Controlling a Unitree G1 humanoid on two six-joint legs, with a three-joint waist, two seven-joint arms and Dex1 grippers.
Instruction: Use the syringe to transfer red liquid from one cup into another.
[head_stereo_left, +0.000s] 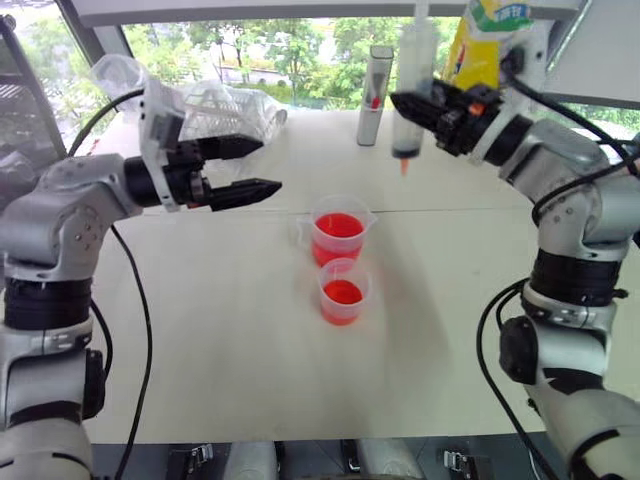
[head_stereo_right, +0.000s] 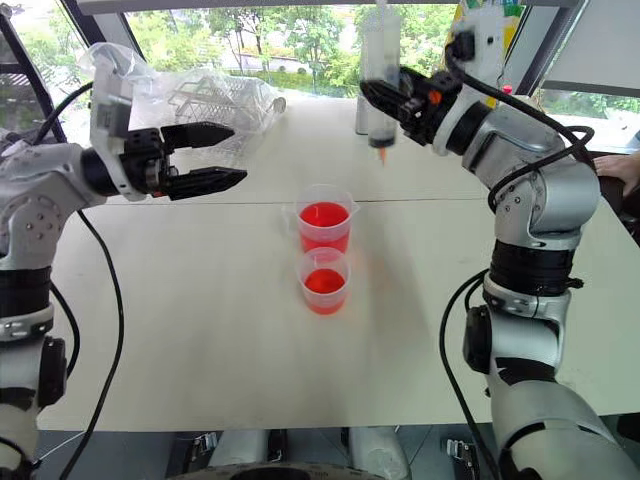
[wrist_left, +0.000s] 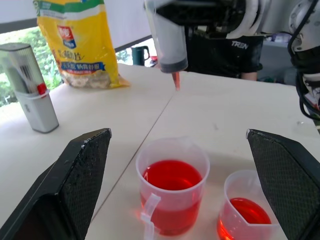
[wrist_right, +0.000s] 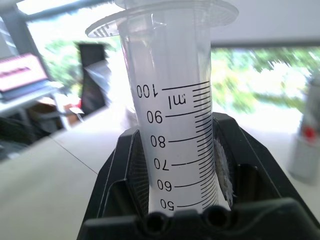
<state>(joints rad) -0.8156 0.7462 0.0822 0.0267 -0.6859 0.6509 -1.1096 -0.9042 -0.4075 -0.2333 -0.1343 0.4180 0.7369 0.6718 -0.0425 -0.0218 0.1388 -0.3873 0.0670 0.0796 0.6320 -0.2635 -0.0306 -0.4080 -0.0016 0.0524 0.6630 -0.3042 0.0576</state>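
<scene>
Left hand (head_stereo_left: 248, 168): fingers spread wide, empty, raised above the tabletop (head_stereo_left: 200, 330), pointing toward the middle, touching nothing. Behind it, crumpled clear plastic wrap (head_stereo_left: 225, 110) lying on the tabletop.

Centre: larger cup (head_stereo_left: 338, 236) with spout and handle, standing upright, partly filled with red liquid (head_stereo_left: 338, 225). Smaller cup (head_stereo_left: 344, 291) just in front of it, nearly touching, also holding red liquid. Both well below and between the two hands, unobstructed from above.

Farther back: upright grey tube (head_stereo_left: 375, 95) with a red mark; to its right, a yellow bag (head_stereo_left: 482, 40) behind the right arm.

Right hand (head_stereo_left: 418, 106): fingers pressed onto the syringe (head_stereo_left: 411, 90) barrel, pinching it upright. Orange-red tip pointing down, well above the tabletop, behind the cups and slightly right. Dark plunger seal low in the barrel; printed scale visible in the right wrist view.
</scene>
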